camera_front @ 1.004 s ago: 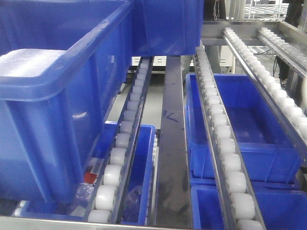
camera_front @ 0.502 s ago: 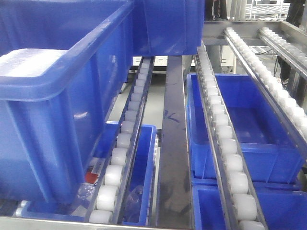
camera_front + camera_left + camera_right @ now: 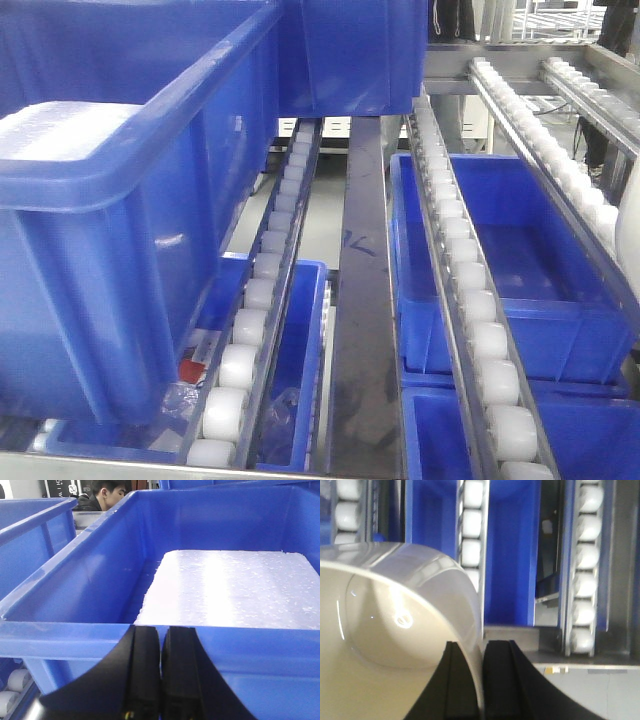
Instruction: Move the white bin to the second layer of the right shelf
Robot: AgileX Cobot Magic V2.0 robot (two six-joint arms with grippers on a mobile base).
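A: Right gripper?
B: Its 2 black fingers are pinching the wall of the white bin at the rim, 1 inside and 1 outside. The bin fills the lower left of the right wrist view, glossy cream inside.

A: Where is the bin against the rack?
B: Held above the roller rails; blue crates show between the rails below. In the front view only a pale sliver of the bin shows at the right edge, beside the right-hand roller rail. Whether it touches the rollers, cannot tell.

A: Left gripper?
B: Fingers pressed together, nothing between them. It sits just in front of the rim of a big blue crate that holds a white foam slab.

A: Anything else?
B: A person's head behind that crate, top left of the left wrist view.
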